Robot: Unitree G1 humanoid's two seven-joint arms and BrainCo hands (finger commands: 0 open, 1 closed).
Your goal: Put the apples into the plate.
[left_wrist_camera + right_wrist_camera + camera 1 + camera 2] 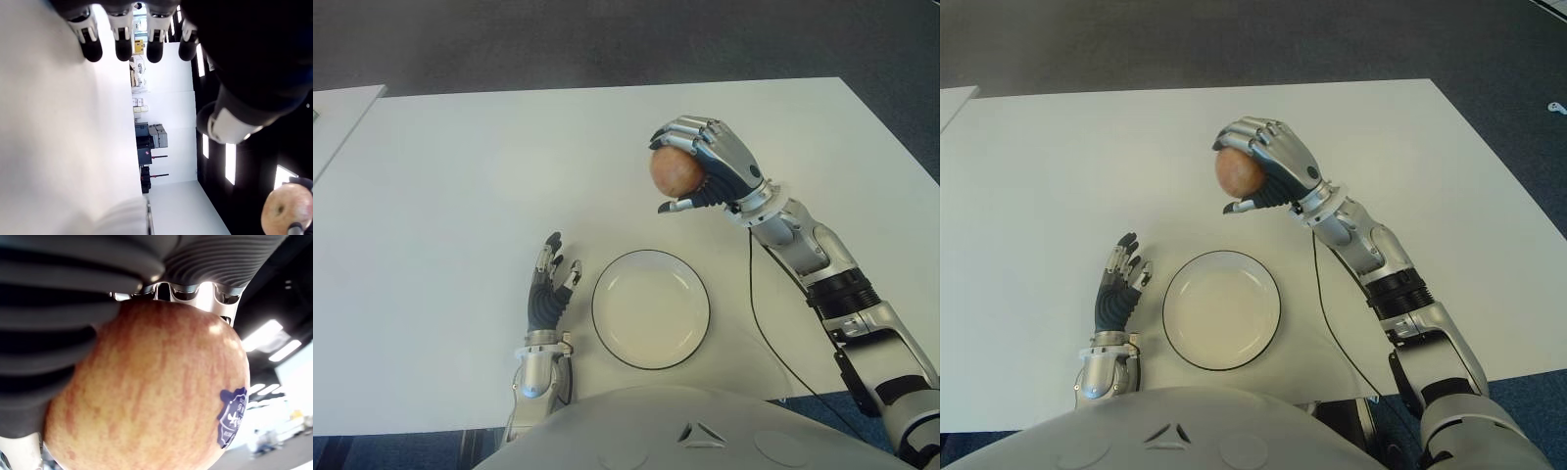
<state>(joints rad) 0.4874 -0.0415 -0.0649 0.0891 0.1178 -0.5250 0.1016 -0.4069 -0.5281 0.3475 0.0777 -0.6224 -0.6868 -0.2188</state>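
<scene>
The right hand [705, 166] curls its fingers [690, 132] tight around a red-yellow apple [675, 171] (a dark sticker shows on its skin), holding it in the air beyond the empty white plate [651, 308]. The left hand [548, 289] shows just left of the plate, fingers extended, holding nothing, over the white table [460, 196].

Right hand [705, 166]: silver metallic shell plates over the knuckles, dark grey ribbed finger segments, black pads.
Left hand [548, 284]: black ribbed palm section, silver-and-white finger links, black tips.
Fingers [123, 49]: white-grey bodies ending in rounded black caps.
Right forearm [808, 250]: silver-grey housings, black ribbed collar ring, black joint sections toward the lower right of the frame.
Cable [764, 323]: thin, black, running from the wrist.
Left wrist [536, 367]: silver cylinder.
Torso [695, 431]: pale grey curved shell, triangular emblem.
</scene>
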